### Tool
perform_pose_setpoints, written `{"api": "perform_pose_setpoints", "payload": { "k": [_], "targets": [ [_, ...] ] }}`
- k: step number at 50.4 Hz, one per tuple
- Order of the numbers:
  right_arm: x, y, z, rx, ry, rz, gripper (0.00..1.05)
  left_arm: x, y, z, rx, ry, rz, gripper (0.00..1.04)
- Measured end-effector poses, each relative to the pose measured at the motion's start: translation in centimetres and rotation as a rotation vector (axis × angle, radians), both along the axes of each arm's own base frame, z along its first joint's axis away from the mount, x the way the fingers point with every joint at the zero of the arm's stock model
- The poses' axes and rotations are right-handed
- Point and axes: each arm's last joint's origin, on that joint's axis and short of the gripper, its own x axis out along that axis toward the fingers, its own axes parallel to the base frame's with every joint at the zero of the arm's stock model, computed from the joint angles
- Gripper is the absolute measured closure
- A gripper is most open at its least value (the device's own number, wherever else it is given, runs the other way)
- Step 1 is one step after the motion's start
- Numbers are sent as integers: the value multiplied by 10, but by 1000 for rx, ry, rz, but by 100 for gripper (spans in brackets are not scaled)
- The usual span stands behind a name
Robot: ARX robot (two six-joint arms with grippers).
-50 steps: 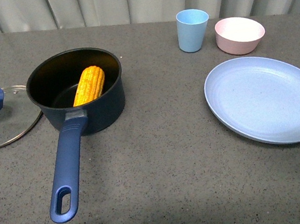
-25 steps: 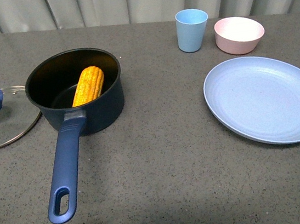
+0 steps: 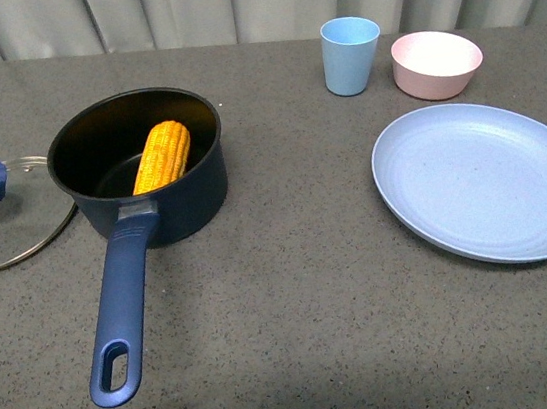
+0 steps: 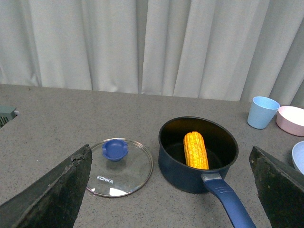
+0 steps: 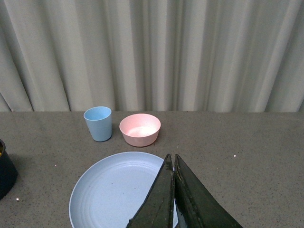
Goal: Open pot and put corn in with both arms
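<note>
You see the corn [image 3: 160,156] lying inside the open pot [image 3: 188,197] — lid [image 3: 13,221] beside it; left gripper [image 4: 173,190] spread wide, right gripper [image 5: 173,190] pinched closed — empty.

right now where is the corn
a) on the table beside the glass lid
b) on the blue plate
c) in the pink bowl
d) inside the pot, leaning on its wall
d: the corn lies inside the open pot, its far end propped up against the wall, while the glass lid rests on the table beside the pot.
</note>
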Motion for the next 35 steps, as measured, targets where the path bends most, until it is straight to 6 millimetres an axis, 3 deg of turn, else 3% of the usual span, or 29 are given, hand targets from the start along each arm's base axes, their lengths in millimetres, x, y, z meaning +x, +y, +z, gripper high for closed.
{"api": "perform_pose_setpoints", "payload": {
  "k": [35],
  "targets": [
    [-17,0,1,0,-6,0,104,0,0,0,0,0,0,7]
  ]
}}
